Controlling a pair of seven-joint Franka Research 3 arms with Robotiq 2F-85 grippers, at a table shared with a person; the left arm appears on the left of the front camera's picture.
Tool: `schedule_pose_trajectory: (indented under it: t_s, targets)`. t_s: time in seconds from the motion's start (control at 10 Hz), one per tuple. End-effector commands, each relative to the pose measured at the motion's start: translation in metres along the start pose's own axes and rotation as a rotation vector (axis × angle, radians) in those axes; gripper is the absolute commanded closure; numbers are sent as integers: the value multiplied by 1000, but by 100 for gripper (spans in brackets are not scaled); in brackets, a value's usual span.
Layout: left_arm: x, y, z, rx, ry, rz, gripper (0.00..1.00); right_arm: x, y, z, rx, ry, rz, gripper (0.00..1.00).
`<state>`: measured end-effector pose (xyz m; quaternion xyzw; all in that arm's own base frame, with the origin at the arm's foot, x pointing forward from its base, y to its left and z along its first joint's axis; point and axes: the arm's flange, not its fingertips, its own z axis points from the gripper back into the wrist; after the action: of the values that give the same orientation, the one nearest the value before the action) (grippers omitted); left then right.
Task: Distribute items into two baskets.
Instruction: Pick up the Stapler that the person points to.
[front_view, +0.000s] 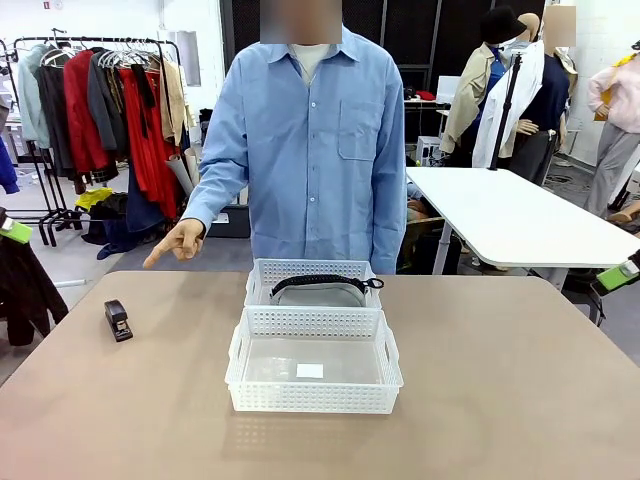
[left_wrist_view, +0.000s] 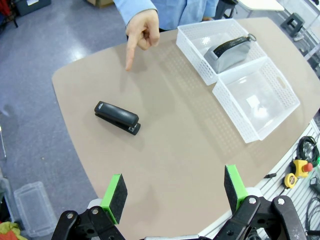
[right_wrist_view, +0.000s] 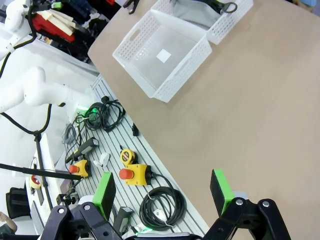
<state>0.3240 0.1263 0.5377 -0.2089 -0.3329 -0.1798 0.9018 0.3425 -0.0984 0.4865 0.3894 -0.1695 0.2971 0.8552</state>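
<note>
Its basket (front_view: 262, 281) half hides the waist bag (front_view: 320, 294) (label (front_view: 310, 371) too small to read).

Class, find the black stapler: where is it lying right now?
In the front view, the stapler lies on the table, on the robot's left, apart from the labelled basket and nearer the robot than the person's pointing hand.

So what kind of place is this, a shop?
Probably a robot test lab, not a shop: yellow emergency-stop buttons and coiled cables sit beside the table, though a clothes rack stands behind.
</note>
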Motion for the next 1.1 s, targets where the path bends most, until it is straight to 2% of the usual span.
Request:
schedule_pose_trajectory:
  t_s: [0.0, 0.3, 1.0]
  targets:
    - [17, 0, -4, 14, 14, 70, 0, 0, 0, 0, 7, -5, 4, 0]
    - [49, 14, -22, 26, 64, 240, 0, 0, 0, 0, 7, -5, 4, 0]
    - [109, 45, -90, 236, 276, 499, 0, 0, 0, 0, 7, -5, 4, 0]
